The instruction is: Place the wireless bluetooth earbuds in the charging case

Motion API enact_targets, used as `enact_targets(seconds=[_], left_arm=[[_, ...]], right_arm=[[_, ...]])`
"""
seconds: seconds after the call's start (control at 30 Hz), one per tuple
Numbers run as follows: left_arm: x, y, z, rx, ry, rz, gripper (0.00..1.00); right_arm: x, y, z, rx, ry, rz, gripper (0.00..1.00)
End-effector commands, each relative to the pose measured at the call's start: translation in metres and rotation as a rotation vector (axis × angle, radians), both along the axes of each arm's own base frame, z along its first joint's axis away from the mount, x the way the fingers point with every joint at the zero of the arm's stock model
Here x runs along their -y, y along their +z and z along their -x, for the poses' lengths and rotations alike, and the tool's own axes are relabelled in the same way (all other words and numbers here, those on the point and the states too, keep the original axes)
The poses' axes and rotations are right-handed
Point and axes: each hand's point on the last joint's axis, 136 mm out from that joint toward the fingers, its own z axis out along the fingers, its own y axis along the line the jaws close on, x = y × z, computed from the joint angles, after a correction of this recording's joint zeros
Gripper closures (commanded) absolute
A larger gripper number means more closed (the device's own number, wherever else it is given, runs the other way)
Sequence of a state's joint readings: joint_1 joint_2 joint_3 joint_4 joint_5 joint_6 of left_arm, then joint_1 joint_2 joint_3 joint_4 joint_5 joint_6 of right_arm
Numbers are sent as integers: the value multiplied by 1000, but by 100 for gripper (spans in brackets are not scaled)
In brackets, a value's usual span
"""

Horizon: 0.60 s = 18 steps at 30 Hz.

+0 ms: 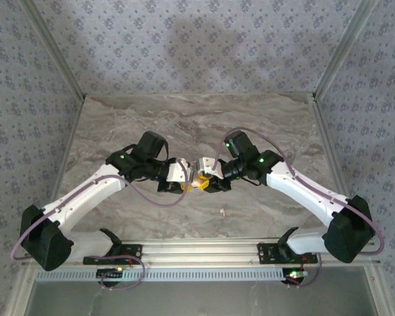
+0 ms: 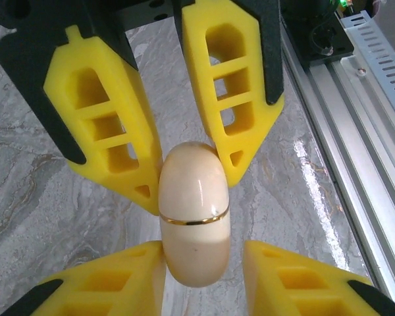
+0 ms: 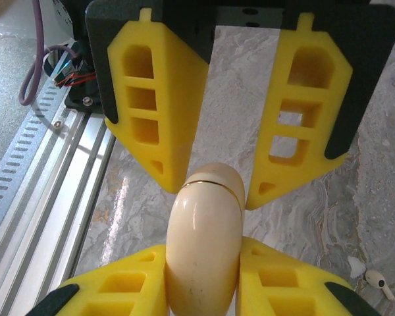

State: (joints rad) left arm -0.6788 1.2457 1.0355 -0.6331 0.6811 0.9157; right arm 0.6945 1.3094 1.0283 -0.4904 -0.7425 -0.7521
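Holding charging case (image 2: 194,217) off the table (image 1: 270,125), end to end between both hands. Right hand (image 3: 203,249) pinching one end, tight on both flanks. Left hand (image 2: 203,247) set narrow around the other end: touching one side, sliver of daylight on the other, so can't tell if clamped. Looks light, rigid, glossy; expect slip on the rounded shell. Better gripped across the flanks either side of the gold seam (image 2: 194,219), not on the domes. Reads as shut at the seam. Spotted earbuds (image 3: 375,282) loose on table, off to one side; too small to read orientation. Can't find hinge side.
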Motion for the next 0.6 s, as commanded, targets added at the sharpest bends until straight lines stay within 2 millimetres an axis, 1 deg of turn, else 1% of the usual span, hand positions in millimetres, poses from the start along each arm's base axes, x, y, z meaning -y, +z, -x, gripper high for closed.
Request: enact_targets(seconds=[0.0, 0.23, 0.47, 0.5, 0.57], left_arm=[[5, 4, 13, -30, -51, 18, 65], [9, 7, 13, -69, -44, 41, 67], [13, 7, 13, -100, -37, 45, 65], [13, 7, 12, -102, -37, 46, 66], [14, 8, 13, -111, -38, 48, 71]], right_arm=[[-8, 17, -8, 43, -6, -42, 73], [-9, 21, -13, 54, -28, -55, 72], [-8, 26, -14, 60, -42, -78, 70], [-8, 26, -14, 61, -41, -80, 70], [-7, 26, -14, 62, -47, -82, 68]])
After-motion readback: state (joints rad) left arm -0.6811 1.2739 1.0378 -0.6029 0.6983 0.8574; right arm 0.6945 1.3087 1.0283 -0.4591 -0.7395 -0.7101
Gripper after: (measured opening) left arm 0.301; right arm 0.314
